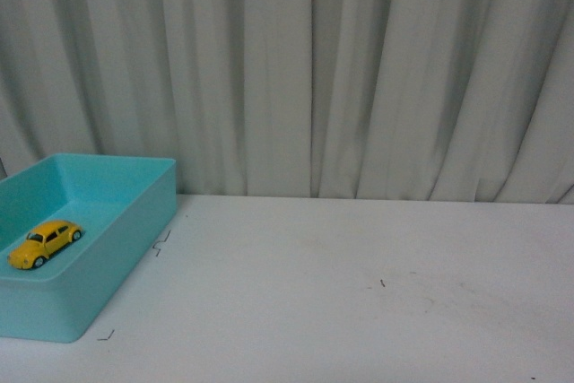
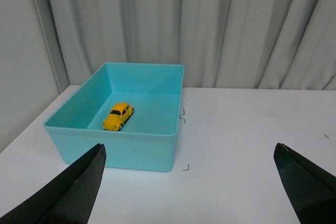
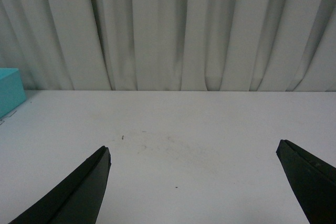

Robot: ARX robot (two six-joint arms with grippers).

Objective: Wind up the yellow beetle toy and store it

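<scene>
Yellow beetle toy [image 2: 118, 116] inside teal bin [image 2: 157, 153], beyond wide-spread left gripper [image 2: 189, 182].

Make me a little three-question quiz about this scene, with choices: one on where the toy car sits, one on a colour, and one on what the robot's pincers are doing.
1. Where is the yellow beetle toy?
A. On the bare table
B. Inside the bin
C. Held in a pincer

2. What colour is the bin?
A. Red
B. Black
C. Turquoise

3. How do the two pincers stand?
A. Both open and empty
B. Both shut on the toy
C. One open, one shut on the bin's wall

Answers:
1. B: the front and left wrist views show the car resting on the bin's floor, walls all around it.
2. C: its walls and floor are a pale blue-green in every view.
3. A: the left pincer and the right pincer each show dark fingers spread wide apart with nothing held between them.
</scene>
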